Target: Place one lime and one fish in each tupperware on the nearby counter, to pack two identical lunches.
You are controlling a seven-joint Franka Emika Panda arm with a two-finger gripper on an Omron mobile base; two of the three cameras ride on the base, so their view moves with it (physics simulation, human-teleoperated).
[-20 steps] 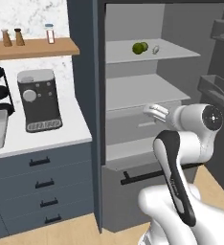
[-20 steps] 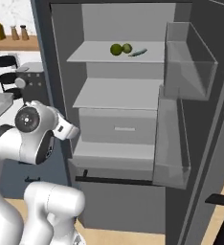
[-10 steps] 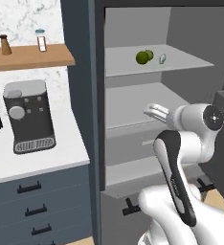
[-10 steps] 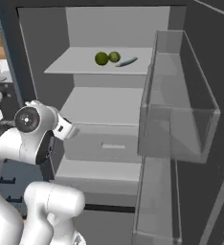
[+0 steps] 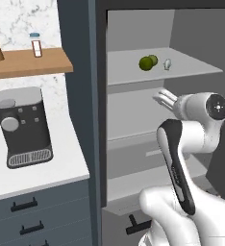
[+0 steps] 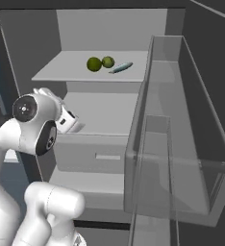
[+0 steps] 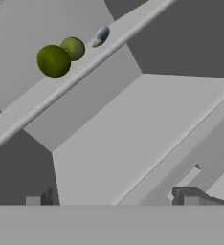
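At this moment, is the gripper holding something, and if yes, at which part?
Nothing is held. The gripper is open and empty, below the fridge shelf where the limes and a fish lie.

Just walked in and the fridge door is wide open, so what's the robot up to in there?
The arm is reaching into the open fridge with its gripper open and holding nothing. On the upper shelf sit two limes side by side, with one fish just beside them. The gripper is below that shelf's level, apart from them, so nothing has been picked up yet. A coffee machine stands on the counter to the left of the fridge.
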